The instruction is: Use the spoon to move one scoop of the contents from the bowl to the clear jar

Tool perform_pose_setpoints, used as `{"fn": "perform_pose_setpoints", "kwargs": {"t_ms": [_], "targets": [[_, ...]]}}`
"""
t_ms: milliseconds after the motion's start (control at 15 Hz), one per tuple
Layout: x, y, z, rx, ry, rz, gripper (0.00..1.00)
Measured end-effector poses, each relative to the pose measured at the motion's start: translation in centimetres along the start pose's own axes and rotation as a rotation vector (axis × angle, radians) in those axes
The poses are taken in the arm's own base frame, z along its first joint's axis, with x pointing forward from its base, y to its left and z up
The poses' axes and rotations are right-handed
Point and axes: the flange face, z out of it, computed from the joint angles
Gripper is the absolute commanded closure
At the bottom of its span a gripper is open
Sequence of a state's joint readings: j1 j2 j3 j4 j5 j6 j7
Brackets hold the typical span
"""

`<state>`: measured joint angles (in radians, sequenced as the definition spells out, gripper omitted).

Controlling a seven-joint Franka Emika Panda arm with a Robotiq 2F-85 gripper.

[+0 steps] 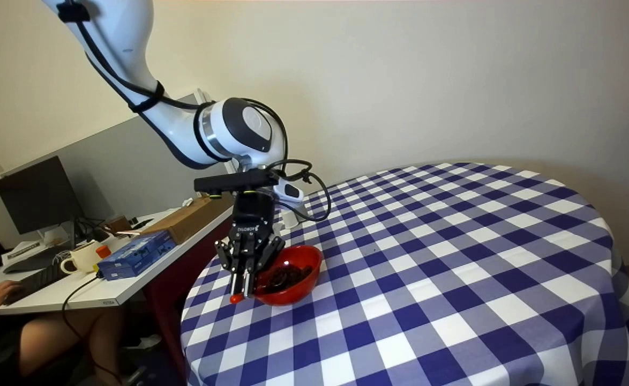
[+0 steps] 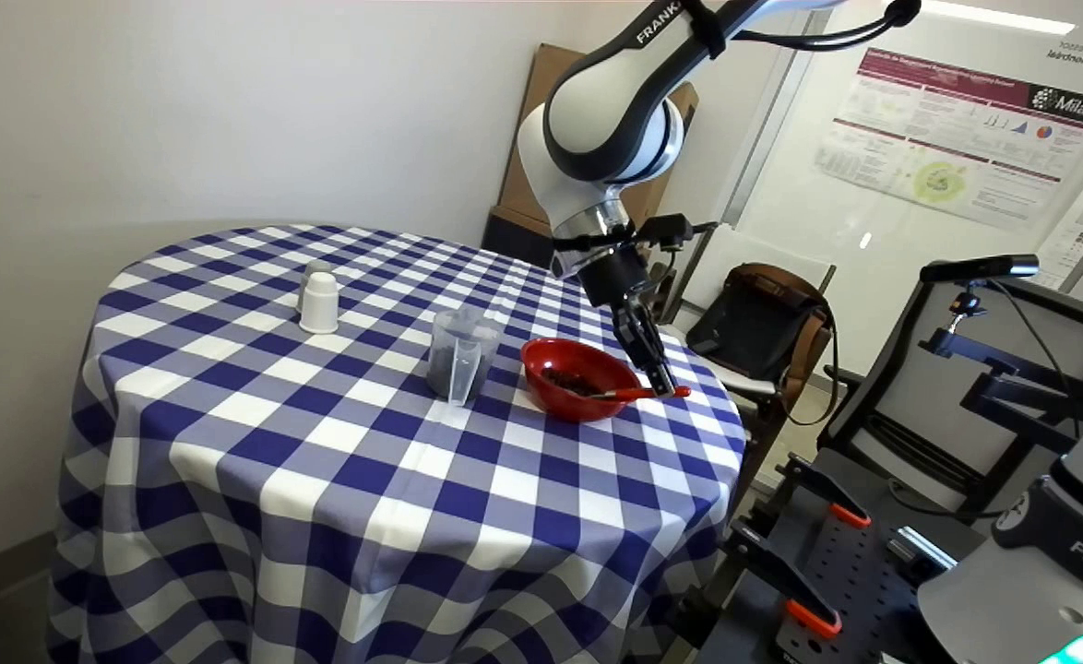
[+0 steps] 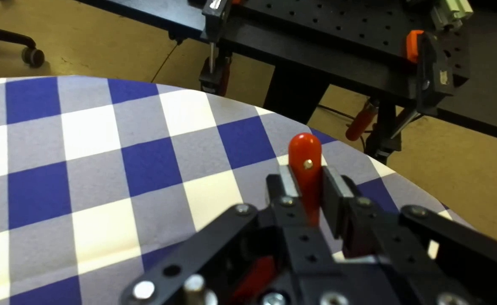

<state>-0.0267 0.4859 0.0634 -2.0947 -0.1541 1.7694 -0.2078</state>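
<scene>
My fingers [image 3: 334, 203] are closed on the red handle of the spoon [image 2: 638, 394], one on each side, so I judge the picking-up done. The spoon's pale end reaches over the rim of the red bowl [image 2: 571, 411], where dark bits [image 1: 292, 276] lie; that end shows too small to tell whether it is dug in or carries any. By my judgement the rest is left: lift one scoop, carry it to the clear jar [image 2: 463, 355] standing near the bowl on the checked worktop [image 2: 394, 426], and tip it in. From my fingers, the spoon's long axis runs nearly level: pale end pointing into the bowl, toward the jar's side; rounded handle end pointing the opposite way, toward the worktop's edge.
</scene>
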Motion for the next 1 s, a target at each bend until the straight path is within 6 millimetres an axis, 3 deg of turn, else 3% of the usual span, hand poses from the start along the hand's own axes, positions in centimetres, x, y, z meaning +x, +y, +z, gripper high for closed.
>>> {"fn": "perform_pose_setpoints", "kwargs": {"t_ms": [600,1000], "targets": [[-0.8,-0.5,-1.7,0.052,0.049,-0.001,0.90],[-1.6,0.8,-2.3,0.091,0.074,0.031,0.90]]}}
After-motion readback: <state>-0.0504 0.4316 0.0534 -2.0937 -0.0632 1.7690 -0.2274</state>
